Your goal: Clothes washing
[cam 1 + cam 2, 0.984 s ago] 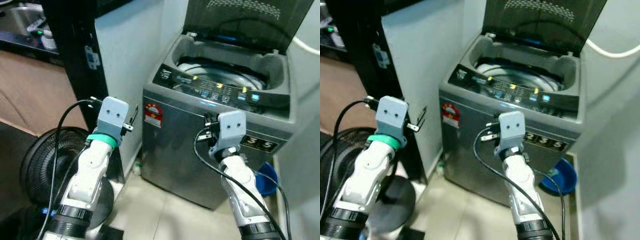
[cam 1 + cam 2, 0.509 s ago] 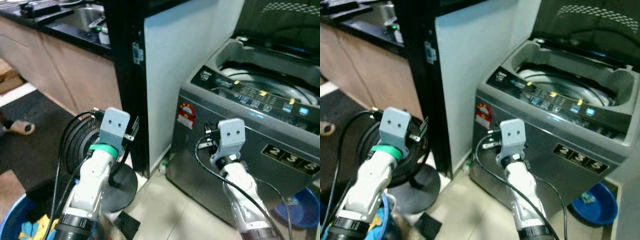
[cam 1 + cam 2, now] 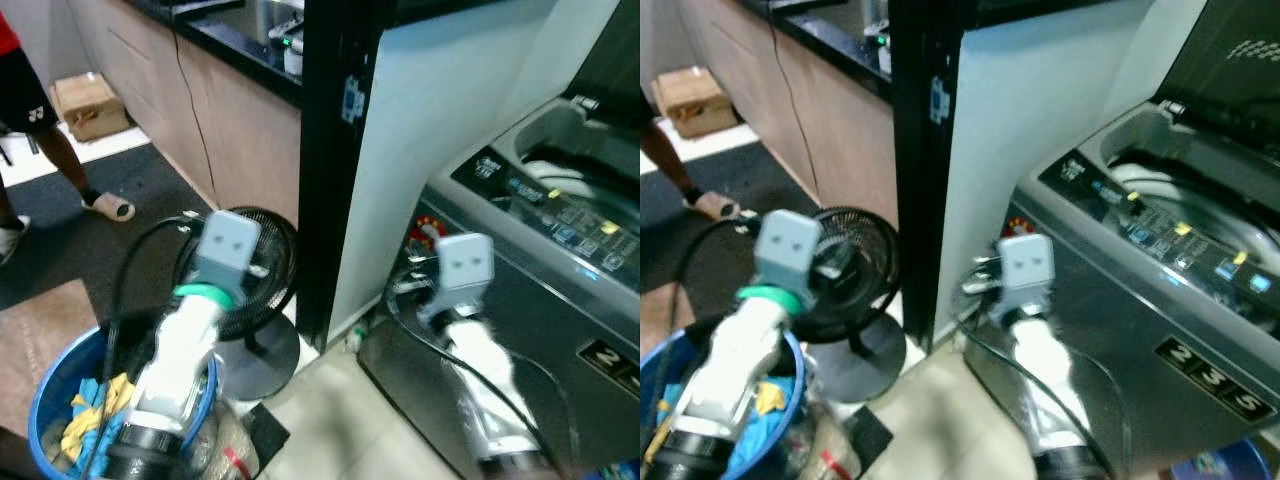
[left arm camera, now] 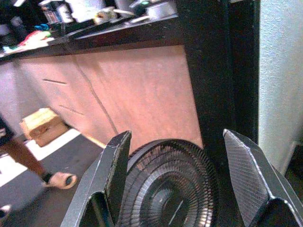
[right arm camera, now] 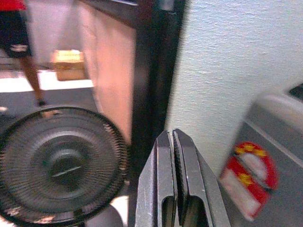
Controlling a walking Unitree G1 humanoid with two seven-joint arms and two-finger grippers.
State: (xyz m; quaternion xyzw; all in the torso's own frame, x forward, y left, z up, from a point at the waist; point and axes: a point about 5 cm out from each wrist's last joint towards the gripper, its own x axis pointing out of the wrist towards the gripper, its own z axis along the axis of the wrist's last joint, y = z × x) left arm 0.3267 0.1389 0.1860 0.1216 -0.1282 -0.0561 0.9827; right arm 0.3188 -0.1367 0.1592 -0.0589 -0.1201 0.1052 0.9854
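Here, tiled floor [image 3: 330,400]: left pincer [image 4: 177,156] spread toward fan [image 4: 168,189], right pincer [image 5: 173,156] pressed together.

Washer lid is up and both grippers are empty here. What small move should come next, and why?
Probably lower the open left gripper toward the blue basket at the robot's lower left. Clothes lie in it, the washer stands open, and the right gripper is shut on nothing.

Left tool [image 4: 170,165] spread wide, right tool [image 5: 173,142] closed, both raised.
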